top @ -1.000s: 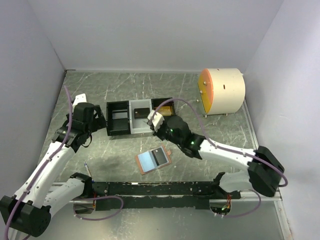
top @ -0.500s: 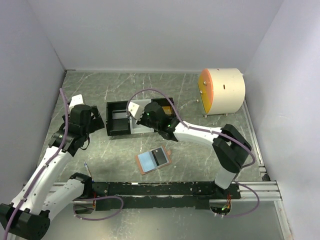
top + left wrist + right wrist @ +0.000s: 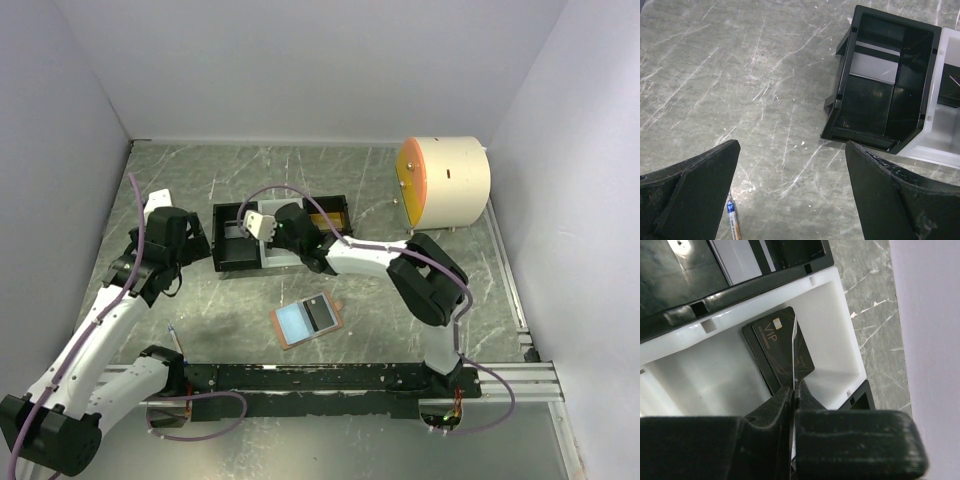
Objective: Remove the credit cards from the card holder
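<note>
The salmon-pink card holder (image 3: pixel 307 321) lies open on the table, with a pale blue panel and a dark card (image 3: pixel 320 314) in it. My right gripper (image 3: pixel 262 225) hangs over the tray's white middle compartment (image 3: pixel 700 375). In the right wrist view the right gripper (image 3: pixel 794 385) is shut on a thin card (image 3: pixel 794 355) seen edge-on. A dark "VIP" card (image 3: pixel 771 347) lies flat in that compartment below it. My left gripper (image 3: pixel 190 245) is open and empty above bare table left of the tray, as the left wrist view (image 3: pixel 792 150) shows.
The three-compartment tray (image 3: pixel 222 262) stands mid-table; its black left compartment (image 3: pixel 890 110) holds a pale grey card (image 3: pixel 875 68). A pen (image 3: pixel 733 220) lies by the left gripper. A white drum with an orange face (image 3: pixel 445 183) stands at the back right. Walls enclose the table.
My right arm has swung left, from beside the tray's right end to over its middle compartment, with the card in its jaws. The left arm has barely moved.
</note>
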You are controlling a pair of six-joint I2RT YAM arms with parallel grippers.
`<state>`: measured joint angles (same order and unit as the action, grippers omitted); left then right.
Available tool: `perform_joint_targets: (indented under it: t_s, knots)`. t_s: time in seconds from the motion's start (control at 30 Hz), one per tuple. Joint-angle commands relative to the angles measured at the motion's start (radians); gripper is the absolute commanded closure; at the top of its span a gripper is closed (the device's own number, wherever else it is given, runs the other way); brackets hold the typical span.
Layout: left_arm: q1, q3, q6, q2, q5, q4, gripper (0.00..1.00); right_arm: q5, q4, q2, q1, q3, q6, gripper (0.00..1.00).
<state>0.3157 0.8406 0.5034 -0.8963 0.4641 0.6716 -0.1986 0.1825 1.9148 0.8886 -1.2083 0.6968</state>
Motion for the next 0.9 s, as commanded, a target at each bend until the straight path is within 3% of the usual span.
perform_joint_targets:
  t_s: [0.0, 0.5, 0.87]
  knots:
    - [-0.004, 0.011, -0.001, 0.017, 0.022, 0.009, 0.00, -0.033, 0.079, 0.060, -0.015, -0.045, 0.075, 1.00]
    - [-0.004, 0.006, -0.012, 0.029, 0.026, -0.001, 0.01, -0.059, 0.065, 0.234, -0.030, -0.171, 0.196, 0.98]
    - [-0.004, 0.006, -0.017, 0.017, 0.018, -0.001, 0.00, -0.064, 0.041, 0.250, -0.031, -0.172, 0.188, 0.82]
